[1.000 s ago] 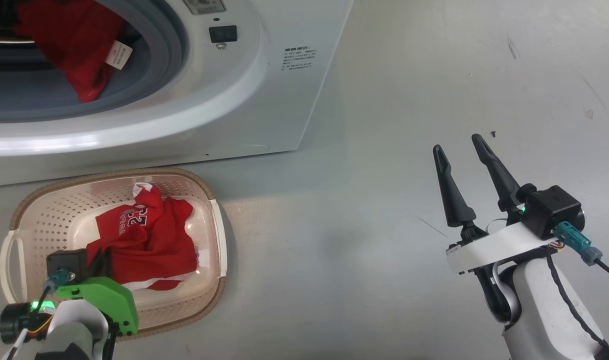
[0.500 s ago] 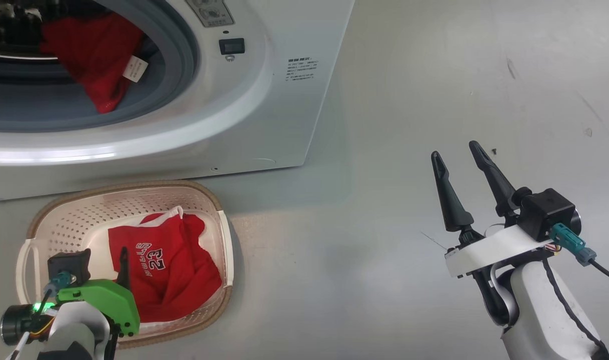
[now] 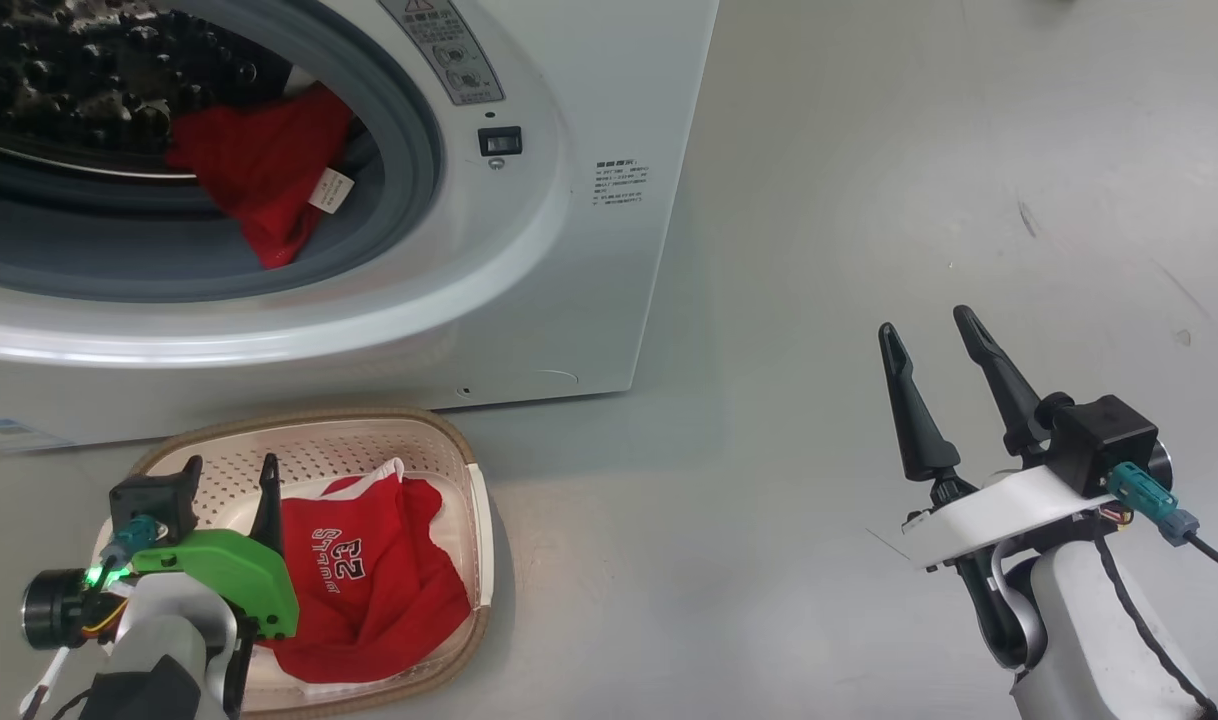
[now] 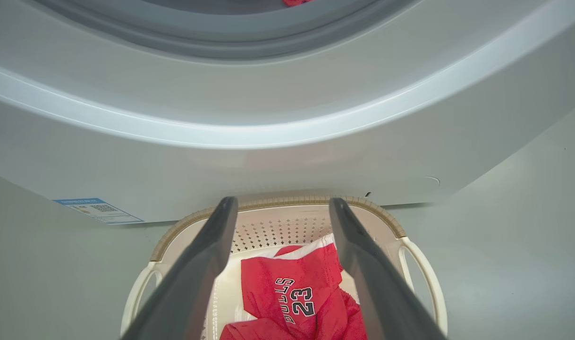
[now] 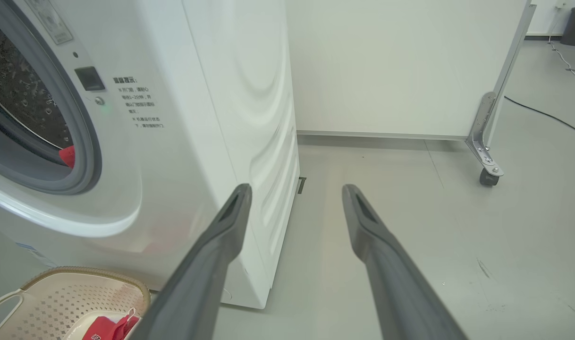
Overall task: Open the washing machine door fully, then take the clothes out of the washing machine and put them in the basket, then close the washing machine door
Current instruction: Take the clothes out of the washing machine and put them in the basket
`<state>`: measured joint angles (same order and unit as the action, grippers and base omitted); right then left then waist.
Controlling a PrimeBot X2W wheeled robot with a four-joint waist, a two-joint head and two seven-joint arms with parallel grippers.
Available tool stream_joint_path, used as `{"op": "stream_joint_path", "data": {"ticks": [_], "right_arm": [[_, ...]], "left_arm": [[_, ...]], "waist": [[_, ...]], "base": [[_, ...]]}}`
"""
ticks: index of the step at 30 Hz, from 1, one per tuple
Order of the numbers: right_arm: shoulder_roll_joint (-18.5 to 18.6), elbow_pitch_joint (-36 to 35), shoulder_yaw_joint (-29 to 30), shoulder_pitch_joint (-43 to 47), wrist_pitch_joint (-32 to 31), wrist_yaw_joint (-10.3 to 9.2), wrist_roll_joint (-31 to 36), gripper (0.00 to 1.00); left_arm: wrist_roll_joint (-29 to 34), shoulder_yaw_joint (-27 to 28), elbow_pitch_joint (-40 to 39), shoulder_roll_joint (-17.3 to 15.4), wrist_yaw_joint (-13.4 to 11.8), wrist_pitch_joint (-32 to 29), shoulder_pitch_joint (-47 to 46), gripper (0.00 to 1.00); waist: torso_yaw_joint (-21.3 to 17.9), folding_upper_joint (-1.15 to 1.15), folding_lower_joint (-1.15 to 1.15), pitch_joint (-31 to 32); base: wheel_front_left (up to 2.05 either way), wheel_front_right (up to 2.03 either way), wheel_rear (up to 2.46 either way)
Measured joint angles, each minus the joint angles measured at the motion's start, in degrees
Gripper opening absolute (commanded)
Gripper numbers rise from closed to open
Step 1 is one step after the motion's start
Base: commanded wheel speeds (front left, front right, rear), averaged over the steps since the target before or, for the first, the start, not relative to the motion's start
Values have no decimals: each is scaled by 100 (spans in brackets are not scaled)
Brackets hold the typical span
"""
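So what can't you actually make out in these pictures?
- Red garment in the drum, head view: the picture's edge cuts the drum, so whether more clothes lie inside is unknown.
- Jersey in the basket, head view: the left gripper and its green mount cover its left edge.
- Print on the washing machine, head view: too small to read.

Left gripper (image 4: pixel 283 202): fingers (image 4: pixel 200 269) spread wide over the basket (image 4: pixel 389 223). Red clothes (image 4: pixel 292 293), number 23 showing, lie in the basket. Washer (image 4: pixel 268 170) front just behind the basket; blue label (image 4: pixel 98 210) at its base.
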<state>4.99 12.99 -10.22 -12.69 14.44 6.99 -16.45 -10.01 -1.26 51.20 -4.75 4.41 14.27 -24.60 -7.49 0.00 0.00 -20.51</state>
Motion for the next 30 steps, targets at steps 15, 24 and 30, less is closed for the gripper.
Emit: {"op": "stream_joint_path", "data": {"ticks": [15,24,30], "right_arm": [[-19,97,102,366,0,0,-12,100],[-33,105,119,563,0,0,-12,100],[-41,93,135,624,0,0,-13,100]], "left_arm": [[-18,-23,-755,111,110,2,141,100],[-18,-83,-1306,166,143,11,517,100],[-15,-193,-1599,186,152,11,675,100]], "waist": [[181,0,0,736],[250,0,0,1094],[260,0,0,1154]], "base": [[0,0,0],[0,0,0],[0,0,0]]}}
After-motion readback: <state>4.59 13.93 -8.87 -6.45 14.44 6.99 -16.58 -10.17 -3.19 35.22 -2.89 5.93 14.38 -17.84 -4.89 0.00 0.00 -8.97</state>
